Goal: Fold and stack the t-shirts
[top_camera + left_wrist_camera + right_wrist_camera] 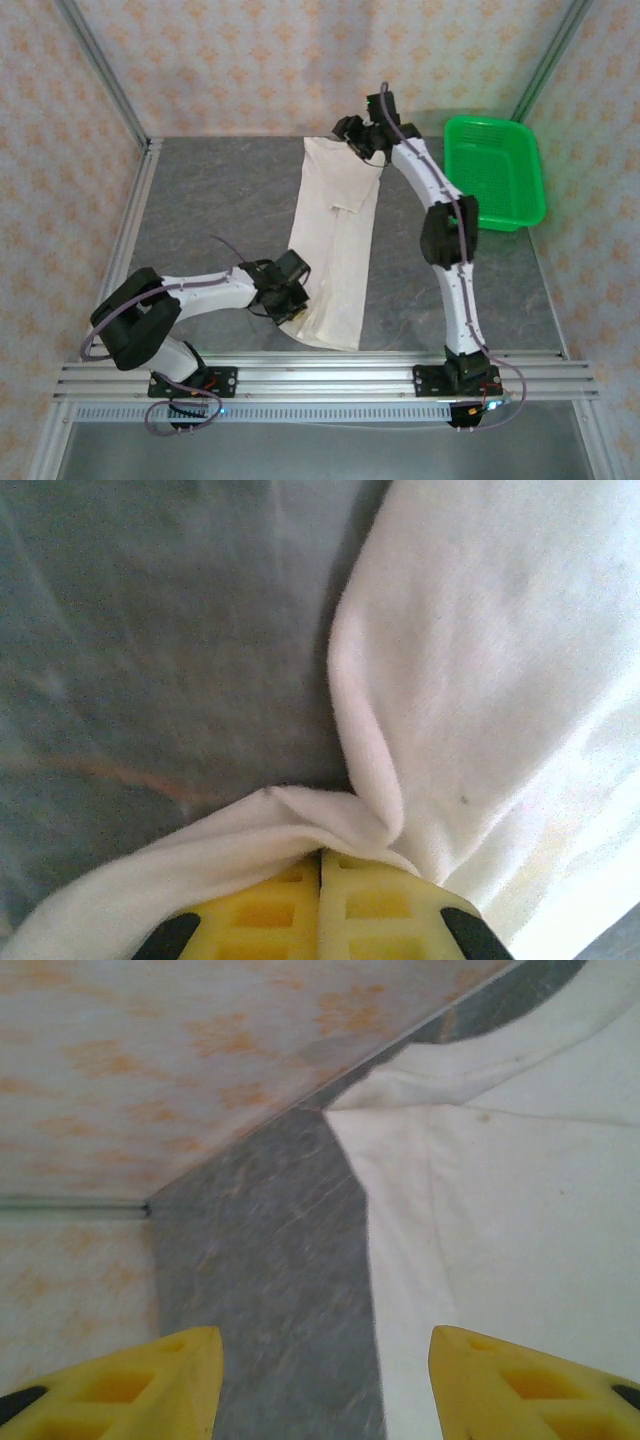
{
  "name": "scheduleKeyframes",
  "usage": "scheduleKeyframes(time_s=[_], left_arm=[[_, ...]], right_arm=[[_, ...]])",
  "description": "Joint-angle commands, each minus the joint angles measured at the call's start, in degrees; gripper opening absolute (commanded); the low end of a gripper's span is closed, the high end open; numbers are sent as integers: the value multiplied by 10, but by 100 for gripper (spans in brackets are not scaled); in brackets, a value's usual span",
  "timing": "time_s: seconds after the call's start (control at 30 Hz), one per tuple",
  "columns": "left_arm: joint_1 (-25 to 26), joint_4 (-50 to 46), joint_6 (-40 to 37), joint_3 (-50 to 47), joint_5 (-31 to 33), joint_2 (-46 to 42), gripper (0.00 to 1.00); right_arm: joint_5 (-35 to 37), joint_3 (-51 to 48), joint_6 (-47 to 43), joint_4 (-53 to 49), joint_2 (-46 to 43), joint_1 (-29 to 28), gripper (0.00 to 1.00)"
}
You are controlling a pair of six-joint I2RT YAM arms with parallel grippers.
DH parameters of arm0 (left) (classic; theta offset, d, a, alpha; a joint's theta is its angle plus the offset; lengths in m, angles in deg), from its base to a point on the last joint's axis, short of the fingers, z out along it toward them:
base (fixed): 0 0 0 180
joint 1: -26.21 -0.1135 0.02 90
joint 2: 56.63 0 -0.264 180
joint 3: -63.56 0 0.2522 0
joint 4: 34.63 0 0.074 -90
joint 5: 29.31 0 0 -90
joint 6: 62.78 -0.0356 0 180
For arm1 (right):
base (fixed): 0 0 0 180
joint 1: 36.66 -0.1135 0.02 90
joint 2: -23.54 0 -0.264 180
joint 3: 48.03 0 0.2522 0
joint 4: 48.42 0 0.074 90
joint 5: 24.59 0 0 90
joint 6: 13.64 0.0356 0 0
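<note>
The t-shirt (335,240) lies on the table (220,210) as a long, narrow off-white strip. Its long axis runs from the near edge away toward the back wall, leaning slightly right at the far end.

The left end effector (285,295) sits at the near-left corner, clenched on a pinch of the hem; in the left wrist view the yellow fingers (290,900) meet with cloth bunched between them.

The right end effector (358,140) hovers at the far end by the collar, released and holding nothing. From its wrist view the shirt's edge lies just right of centre.

Each arm is nearest its own end, and the left one looks likely to let go next. The visible face is plain — no brand, label or writing can be read. A green basket (495,175) stands well apart at the far right.
</note>
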Motion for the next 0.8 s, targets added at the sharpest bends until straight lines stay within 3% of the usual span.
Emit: scheduleKeyframes(time_s=[0.0,0.1,0.27,0.37,0.43,0.57,0.77], left_arm=[[41,13,78,4,44,9,6],[73,10,93,20,74,-6,11],[90,-77,79,42,125,-77,31],[83,-102,75,14,178,-172,54],[37,-94,42,-10,157,-219,65],[-78,-84,-81,4,78,-207,68],[-159,-59,-223,73,11,-98,67]], right_arm=[[19,-107,-37,-18,-122,-1,58],[32,-230,-38,-10,-216,-1,59],[48,-450,-14,1,-372,-6,61],[66,-579,-8,2,-447,-27,61],[69,-653,1,9,-473,-43,61],[96,-739,29,79,-484,-74,61],[140,-705,40,79,-372,-99,58]])
